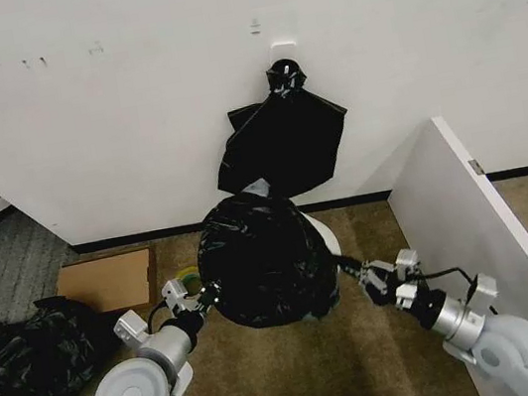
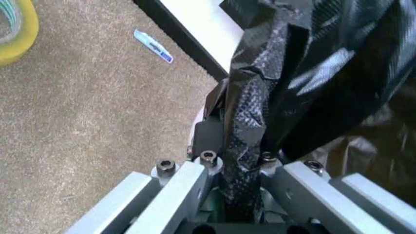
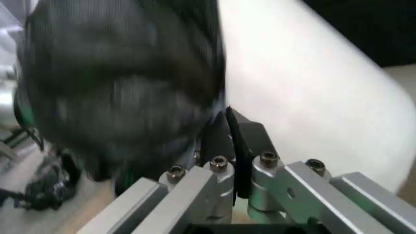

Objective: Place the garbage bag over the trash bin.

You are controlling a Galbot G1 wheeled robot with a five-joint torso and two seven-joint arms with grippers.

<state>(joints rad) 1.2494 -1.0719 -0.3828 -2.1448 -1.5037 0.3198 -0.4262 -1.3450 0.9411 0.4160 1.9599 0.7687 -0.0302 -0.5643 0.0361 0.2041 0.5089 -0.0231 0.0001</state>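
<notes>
Garbage bag [image 1: 264,258] billows over trash bin [image 1: 325,233], whose white rim peeks out at its right; left gripper [image 1: 203,298] and right gripper [image 1: 354,272] each pinch a bag edge. Best: keep tension even, draw hem down past rim

The garbage bag [image 1: 264,258] is showing as thin, glossy, wrinkled plastic film; the trash bin [image 1: 324,234] is looking like smooth plastic; the carpet [image 2: 85,117] is looking rough.
</notes>
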